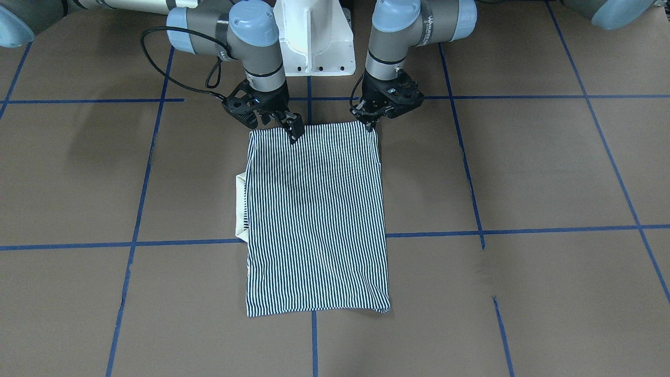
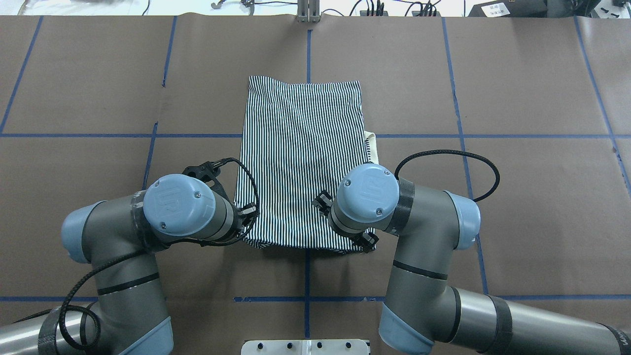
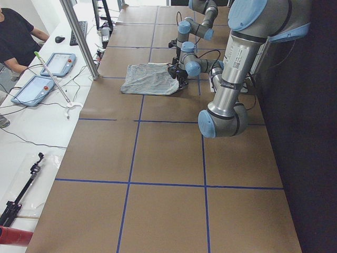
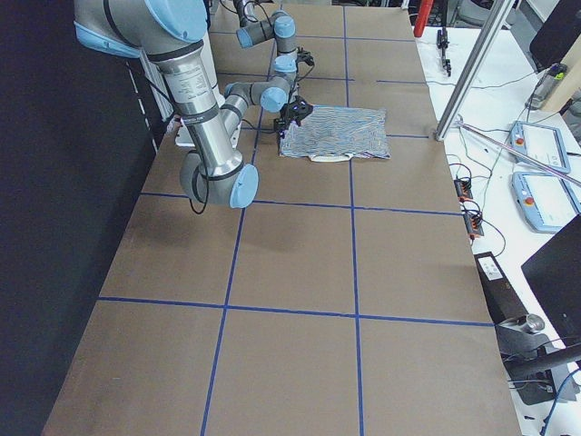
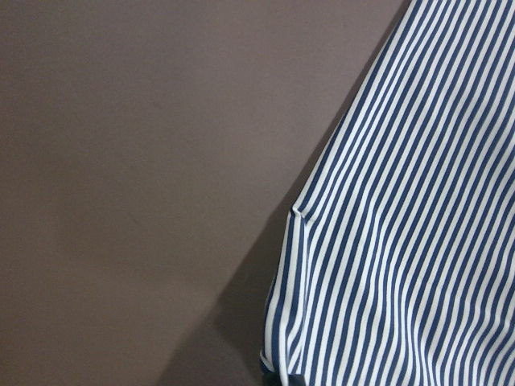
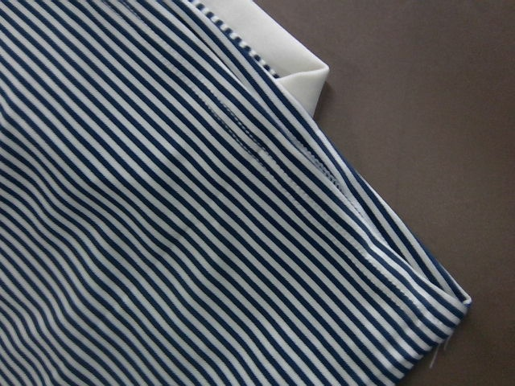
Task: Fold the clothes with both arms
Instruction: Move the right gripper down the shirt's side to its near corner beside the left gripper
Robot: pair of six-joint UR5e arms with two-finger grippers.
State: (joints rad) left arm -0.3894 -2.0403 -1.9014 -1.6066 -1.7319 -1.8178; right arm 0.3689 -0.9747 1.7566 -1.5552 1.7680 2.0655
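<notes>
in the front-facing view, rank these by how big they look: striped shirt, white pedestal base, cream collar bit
1. folded navy-and-white striped polo shirt
2. white metal pedestal base, partly cropped
3. cream collar flap poking out

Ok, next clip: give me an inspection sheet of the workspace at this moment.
Surface: brown table with a blue tape grid.
Job's things: striped shirt folded into a flat rectangle, cream collar poking out on one side.
Clutter: nothing seen.
Grippers: left gripper and right gripper at the shirt's robot-side edge; left shut, right open.
Cables: black cable loops off the right wrist.
Surroundings: a white side bench with tablets.
</notes>
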